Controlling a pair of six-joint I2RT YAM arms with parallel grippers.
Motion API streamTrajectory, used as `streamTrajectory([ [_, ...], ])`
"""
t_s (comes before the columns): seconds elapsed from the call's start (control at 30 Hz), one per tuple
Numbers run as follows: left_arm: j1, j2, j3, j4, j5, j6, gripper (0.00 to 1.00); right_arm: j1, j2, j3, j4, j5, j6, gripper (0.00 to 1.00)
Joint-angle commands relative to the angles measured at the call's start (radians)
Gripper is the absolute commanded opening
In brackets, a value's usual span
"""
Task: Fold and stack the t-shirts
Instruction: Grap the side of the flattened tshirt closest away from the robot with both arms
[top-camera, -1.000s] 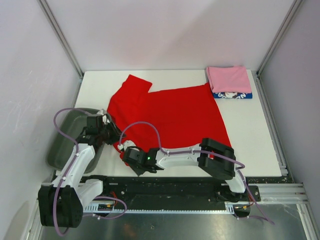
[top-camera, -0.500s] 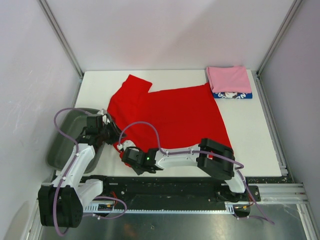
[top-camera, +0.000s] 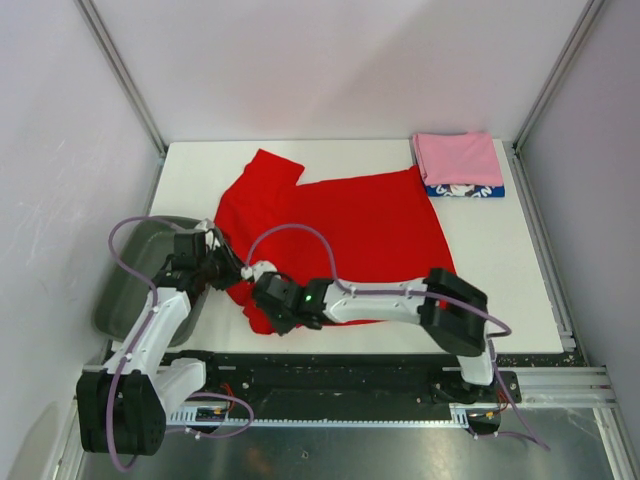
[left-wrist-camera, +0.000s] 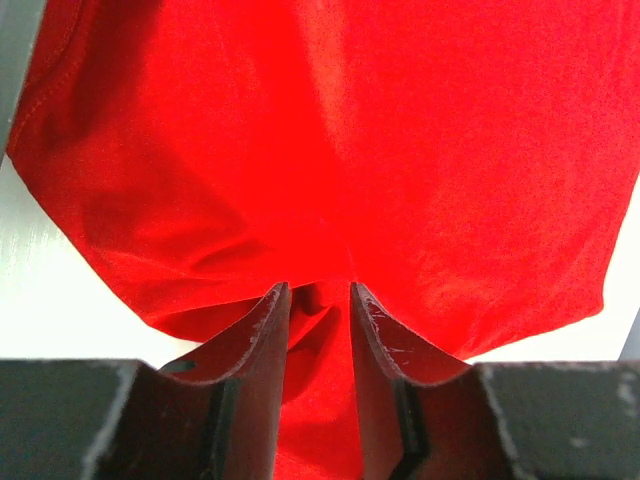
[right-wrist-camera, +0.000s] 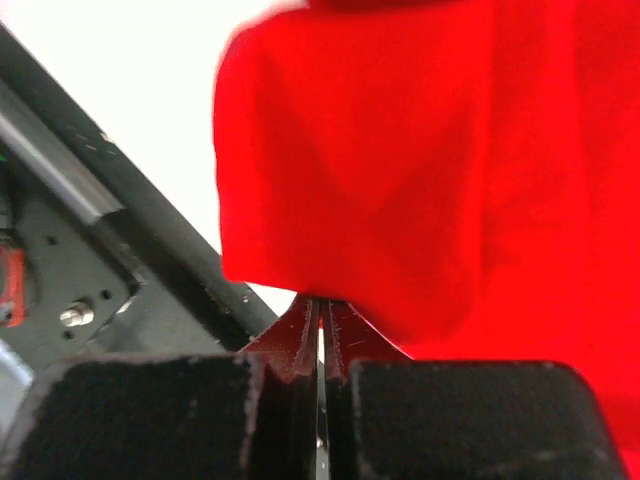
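Note:
The red t-shirt (top-camera: 350, 220) lies spread flat on the white table (top-camera: 500, 270), back side up with no print showing. My left gripper (top-camera: 230, 268) is part open at a bunched fold of its near left edge; in the left wrist view (left-wrist-camera: 318, 295) red cloth (left-wrist-camera: 400, 150) fills the gap between the fingers. My right gripper (top-camera: 262, 285) sits right beside it, shut on the near hem and holding it raised; in the right wrist view (right-wrist-camera: 320, 305) red cloth (right-wrist-camera: 400, 150) hangs from the pinched tips. The folded pink t-shirt (top-camera: 458, 157) lies on the folded blue one (top-camera: 465, 190) at the far right.
The grey-green tray (top-camera: 125, 275) hangs off the table's left edge, beside my left arm. The black base rail (top-camera: 350, 370) runs along the near edge and also shows in the right wrist view (right-wrist-camera: 100, 230). Metal frame posts stand at both far corners.
My right gripper has moved away from the near edge, up and slightly right, lifting the red hem with it. My left gripper has not moved, still part open at the cloth.

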Motion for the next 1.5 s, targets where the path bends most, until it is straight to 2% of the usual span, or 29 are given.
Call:
streamTrajectory([
  [0.0, -0.004, -0.017, -0.018, 0.022, 0.025, 0.019, 0.35, -0.058, -0.176, 0.002, 0.008, -0.052, 0.013, 0.0],
  [0.17, -0.021, -0.04, -0.036, 0.023, 0.026, 0.003, 0.35, -0.15, -0.25, -0.061, 0.035, -0.103, 0.041, 0.0],
  [0.4, -0.107, -0.088, -0.079, 0.022, -0.016, -0.06, 0.35, -0.24, -0.28, -0.148, 0.085, -0.164, 0.072, 0.0],
  [0.8, -0.347, -0.162, -0.151, 0.022, -0.16, -0.193, 0.35, -0.359, -0.154, -0.206, 0.163, -0.211, 0.134, 0.0],
  [1.47, -0.468, -0.203, -0.194, -0.002, -0.195, -0.21, 0.34, -0.461, -0.02, -0.207, 0.227, -0.302, 0.199, 0.0],
])
